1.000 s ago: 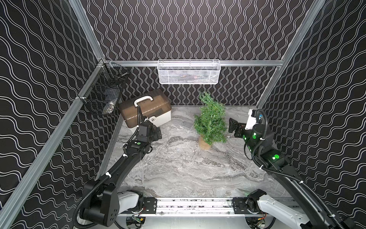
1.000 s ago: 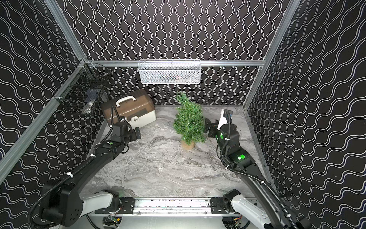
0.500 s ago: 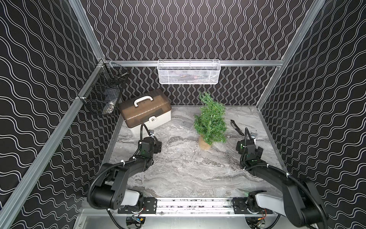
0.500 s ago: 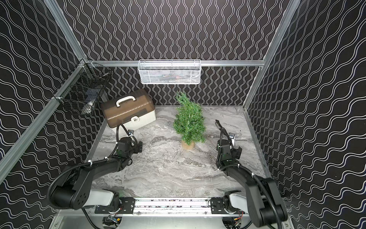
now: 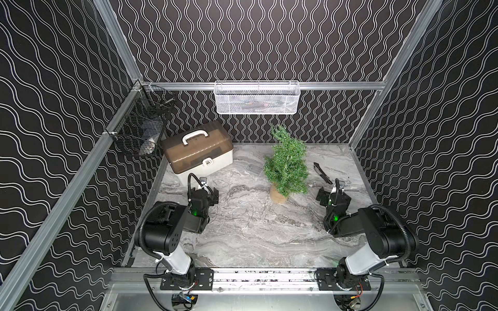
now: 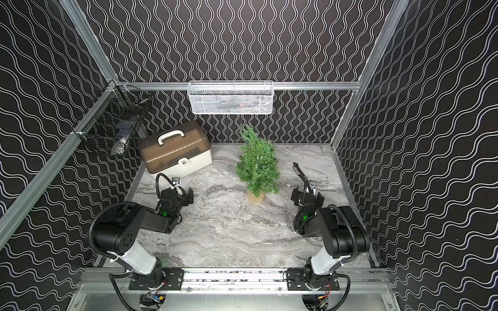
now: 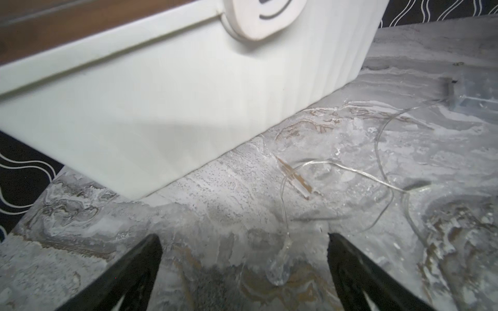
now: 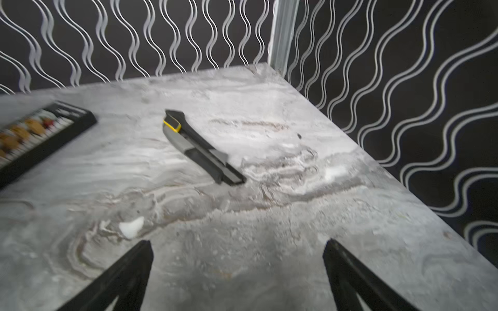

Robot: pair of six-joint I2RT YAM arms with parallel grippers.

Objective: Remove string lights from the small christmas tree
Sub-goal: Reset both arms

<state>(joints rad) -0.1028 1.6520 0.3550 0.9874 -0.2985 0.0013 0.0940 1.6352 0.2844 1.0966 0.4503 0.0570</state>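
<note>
The small christmas tree stands upright on its burlap base at the back middle of the marble table. The string lights lie loose on the table to the tree's left. Their thin wire runs to the grey battery box. My left gripper is open and low, facing the white box. One clear bulb lies on the table between its fingers, untouched. My right gripper is open and empty, right of the tree.
A white box with a brown lid stands at the back left. A black utility knife lies ahead of the right gripper. A flat black pack lies behind the tree. A white basket and a black wire basket hang on the walls.
Both arms have drawn back toward the front rail and folded low. The right gripper left the tree's side, and the left gripper moved back from the box. Both stayed open.
</note>
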